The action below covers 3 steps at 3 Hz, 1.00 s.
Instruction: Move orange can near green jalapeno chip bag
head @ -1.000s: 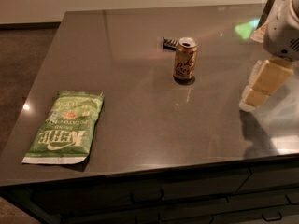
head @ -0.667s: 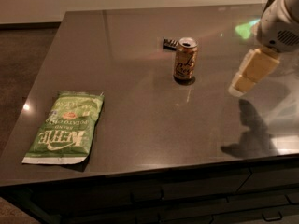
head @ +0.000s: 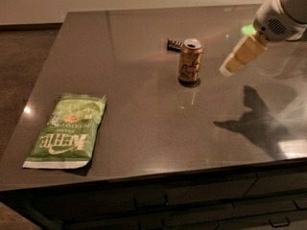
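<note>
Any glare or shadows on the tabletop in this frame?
Camera view: dim; the gripper hangs right of the orange can, its arm's dark shadow falls on the table nearer the front edge; a green glare spot sits far right.

- The chip bag point(head: 67, 131) lay flat near the front left corner of the tabletop point(head: 144, 119). It carried large white lettering, "Kettle", which stood upside down as seen from the camera.
- Smaller lines of print sat beside that word on the bag, too small to read.
- A small red-orange emblem point(head: 72, 120) sat on the bag next to the big word; nothing in it could be made out.
- The can point(head: 190, 61), upright toward the back edge, bore dark cursive lettering that could not be read.
- The gripper point(head: 240, 57) hung above the table's right side, just right of the can, with no readable marking.
</note>
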Tool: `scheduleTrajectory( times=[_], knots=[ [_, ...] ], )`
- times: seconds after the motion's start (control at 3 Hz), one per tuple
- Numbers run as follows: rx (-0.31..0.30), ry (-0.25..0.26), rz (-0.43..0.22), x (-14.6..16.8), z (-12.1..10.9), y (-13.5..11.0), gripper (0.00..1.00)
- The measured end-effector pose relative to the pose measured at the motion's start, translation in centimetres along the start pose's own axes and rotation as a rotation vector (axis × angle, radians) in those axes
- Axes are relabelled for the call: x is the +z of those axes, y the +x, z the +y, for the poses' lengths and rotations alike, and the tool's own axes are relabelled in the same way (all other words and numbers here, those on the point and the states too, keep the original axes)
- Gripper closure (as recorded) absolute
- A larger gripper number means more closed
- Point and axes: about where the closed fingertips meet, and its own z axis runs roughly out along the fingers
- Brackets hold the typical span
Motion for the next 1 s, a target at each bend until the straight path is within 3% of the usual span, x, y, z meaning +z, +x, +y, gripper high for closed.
scheduleTrajectory(
  times=[0.33,1.0],
  knots=[
    [0.064,-0.016,-0.046,2.6,-1.3,-1.2,0.0],
    [0.123,-0.073,-0.121,7.6,-1.3,-4.5,0.0]
  ],
)
